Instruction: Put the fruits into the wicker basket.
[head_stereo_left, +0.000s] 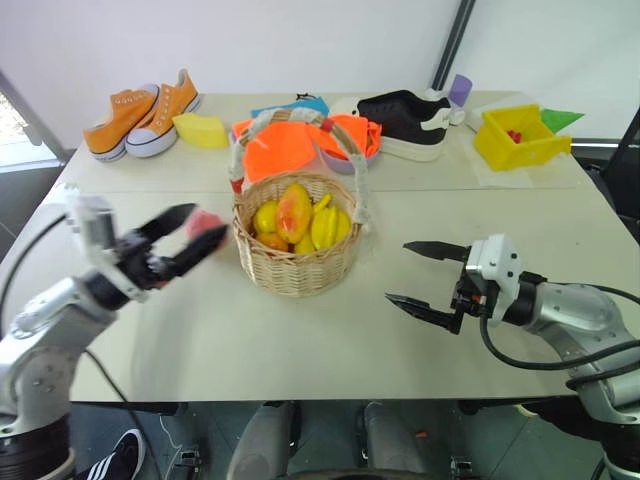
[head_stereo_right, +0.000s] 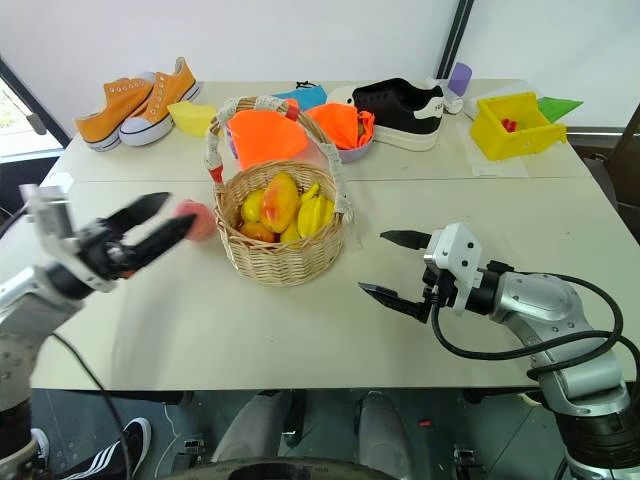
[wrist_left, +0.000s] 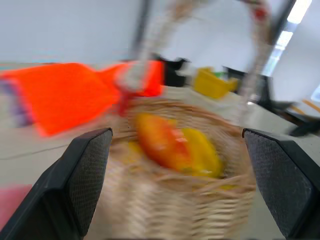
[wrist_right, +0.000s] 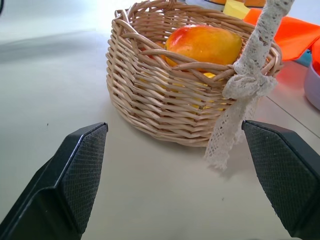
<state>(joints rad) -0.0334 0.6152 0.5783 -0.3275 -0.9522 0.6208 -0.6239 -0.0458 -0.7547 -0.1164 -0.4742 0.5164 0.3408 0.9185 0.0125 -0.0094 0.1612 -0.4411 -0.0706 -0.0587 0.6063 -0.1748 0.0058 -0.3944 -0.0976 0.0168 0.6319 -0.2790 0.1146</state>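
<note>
On the pale worktop (head_stereo_left: 300, 340) we count one wicker basket (head_stereo_left: 296, 262) near the middle, with its tall arched handle wrapped in white lace. Inside it we see one mango (head_stereo_left: 294, 211), yellow going to red, lying on top of several all-yellow fruits whose exact number we cannot tell. One pink peach (head_stereo_right: 196, 219) lies on the worktop just beside the basket, on its left side, outside the rim.

We see two end effectors. The left end effector (head_stereo_left: 188, 234) is to the left of the basket, its two black fingers spread apart and holding nothing; the peach shows just behind the fingertips, and we cannot tell if it touches them. The right end effector (head_stereo_left: 418, 275) is to the right of the basket, well apart from it, also with two fingers spread wide and empty.

At the far side of the worktop we count two orange sneakers (head_stereo_left: 140, 118), one black sneaker (head_stereo_left: 405, 122), one yellow plastic bin (head_stereo_left: 520, 136), one yellow wedge-shaped piece (head_stereo_left: 200, 130) and one bowl with orange cloth (head_stereo_left: 345, 140) just behind the basket.
</note>
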